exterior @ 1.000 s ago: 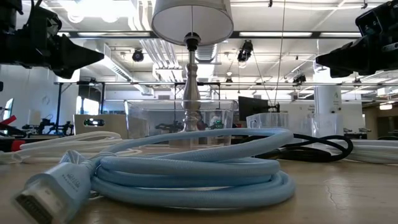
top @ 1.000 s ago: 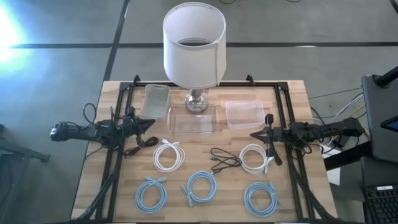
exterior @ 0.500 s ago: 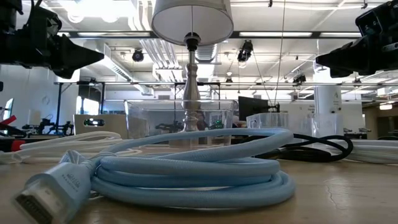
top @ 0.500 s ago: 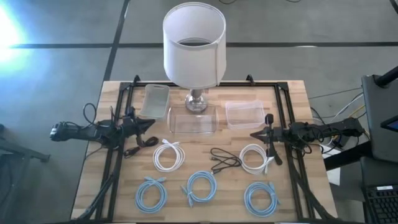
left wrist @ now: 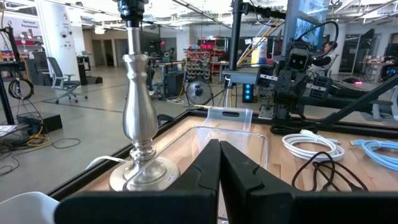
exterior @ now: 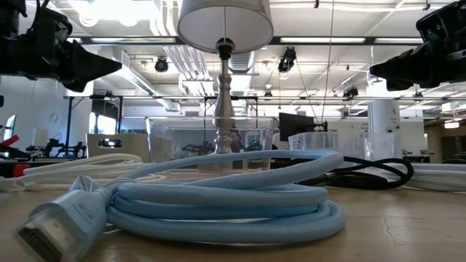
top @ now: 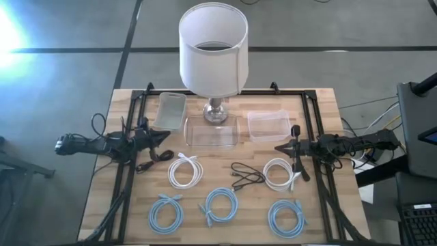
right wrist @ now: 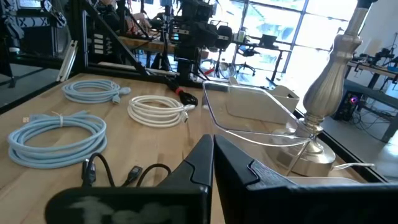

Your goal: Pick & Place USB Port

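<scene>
1. A wooden table (top: 102,198) holds a lamp (top: 213,48), clear bins and coiled cables.
2. The left gripper (top: 166,137) hovers clenched at the left edge.
3. The right gripper (top: 278,147) hovers clenched opposite; the black cable (top: 246,176) lies just beside it, toward the centre.

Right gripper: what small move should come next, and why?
Probably open the right gripper and lower it toward the black cable. Its fingers are shut and empty above the table, as are the left gripper's, and no cable is yet in the clear bins.
</scene>
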You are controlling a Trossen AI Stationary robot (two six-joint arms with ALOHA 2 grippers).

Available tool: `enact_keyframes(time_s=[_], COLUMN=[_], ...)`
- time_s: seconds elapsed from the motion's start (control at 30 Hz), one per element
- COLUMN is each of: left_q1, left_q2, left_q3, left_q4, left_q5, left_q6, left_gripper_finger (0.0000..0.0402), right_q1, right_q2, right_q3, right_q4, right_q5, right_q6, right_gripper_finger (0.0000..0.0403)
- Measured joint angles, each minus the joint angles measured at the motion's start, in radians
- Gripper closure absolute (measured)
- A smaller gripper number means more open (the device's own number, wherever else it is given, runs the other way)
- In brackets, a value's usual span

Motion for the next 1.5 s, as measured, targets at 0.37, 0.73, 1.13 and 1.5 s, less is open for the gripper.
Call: enact_keyframes(time_s=[0.37,0.73,1.13,1.5], left_q1=[0.000,0.000,0.000,0.000], left_q2=[0.000,0.000,0.000,0.005], left_q3=[0.000,0.000,-0.002,-0.001], left_q4=[0.000,0.001,0.018,0.000], left_q5=[0.000,0.000,0.007,0.054], left_q6=[0.000,0.001,-0.003,-0.053], left_gripper_finger=[0.0394,0.0394,0.0394,0.0384], right_q1=[0.000,0.000,0.000,0.000], right_q2=[0.000,0.000,0.000,0.000], right_q3=[0.000,0.000,0.000,0.000], right_q4=[0.000,0.000,0.000,0.000], right_q5=[0.000,0.000,0.000,0.000], right_q6=[0.000,0.000,0.000,0.000], right_gripper_finger=[0.0394,0.0394,0.0394,0.0394])
